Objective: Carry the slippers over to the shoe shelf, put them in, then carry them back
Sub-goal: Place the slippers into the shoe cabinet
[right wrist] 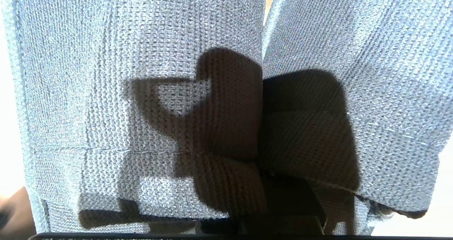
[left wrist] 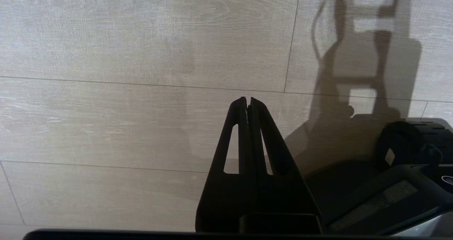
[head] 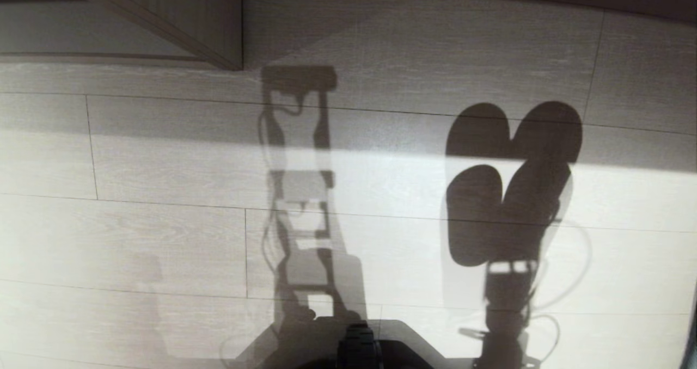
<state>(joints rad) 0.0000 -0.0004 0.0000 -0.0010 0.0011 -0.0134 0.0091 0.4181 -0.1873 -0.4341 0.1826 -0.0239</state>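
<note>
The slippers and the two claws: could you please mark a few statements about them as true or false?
1. The left claw is shut and holds nothing. True.
2. The slippers lie flat on the floor. False: the right claw is shut on them and holds them up.
3. The slippers are made of a grey knitted fabric. True.
4. The slippers sit inside the shoe shelf. False: the shelf is in the upper-left corner of the head view, well apart from them.
</note>
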